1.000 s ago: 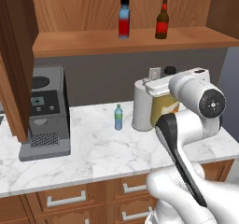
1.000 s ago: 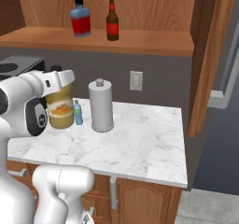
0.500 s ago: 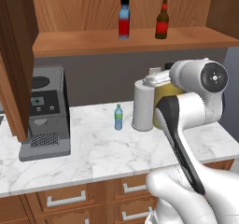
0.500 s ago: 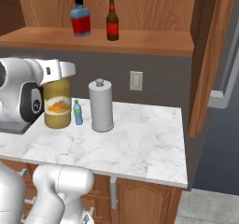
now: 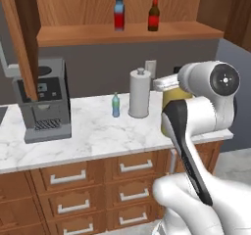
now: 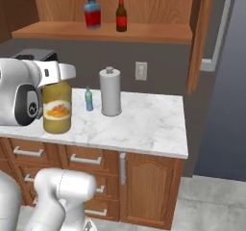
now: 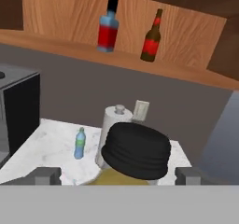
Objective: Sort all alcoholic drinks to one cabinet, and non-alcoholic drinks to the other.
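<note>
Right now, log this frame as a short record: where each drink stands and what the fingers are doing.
alcohol: blue bottle and brown bottle, both upright on cabinet shelf
juice bottle: upright in the gripper, held off the counter
water bottle: upright on counter, left of paper-towel roll
fingers: closed on the juice bottle's cap, holding it

The white arm bends forward with its hand [image 7: 112,175] level, fingers closed on the juice bottle's cap.
</note>
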